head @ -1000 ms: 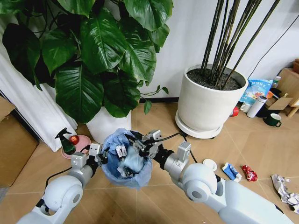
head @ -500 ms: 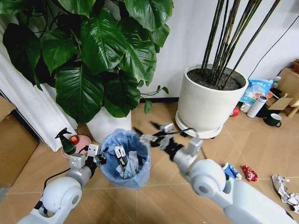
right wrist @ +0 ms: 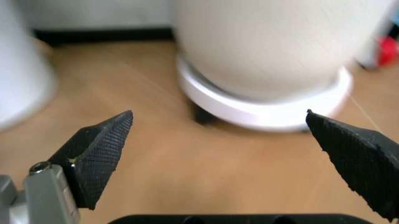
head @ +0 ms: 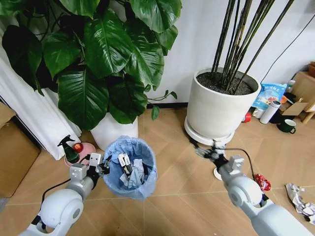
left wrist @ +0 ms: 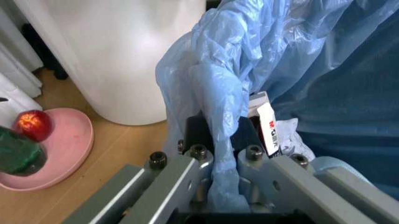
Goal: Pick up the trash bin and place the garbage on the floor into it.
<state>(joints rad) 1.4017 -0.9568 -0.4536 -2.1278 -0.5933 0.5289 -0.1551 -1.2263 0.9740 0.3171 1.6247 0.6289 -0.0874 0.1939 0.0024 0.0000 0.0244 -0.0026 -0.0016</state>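
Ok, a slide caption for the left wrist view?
Left gripper clamped on the round dark trash bin's crinkly light-blue plastic liner.

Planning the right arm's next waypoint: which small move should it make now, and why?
Probably lower the open right claw toward the white disc just below it. The left claw is shut on the trash bin rim, and litter remains on the floor.

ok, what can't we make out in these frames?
- Bin base: head view, hidden by the bulging bag.
- White disc: head view, mostly covered by the right arm.
- Blue wrapper: head view, behind the right arm, not locatable.
- Silvery wrapper: head view, cut off by the edge.
- Left gripper pads: left wrist view, wrapped in bag.
- Right gripper is open, but the pot beyond is blurred.
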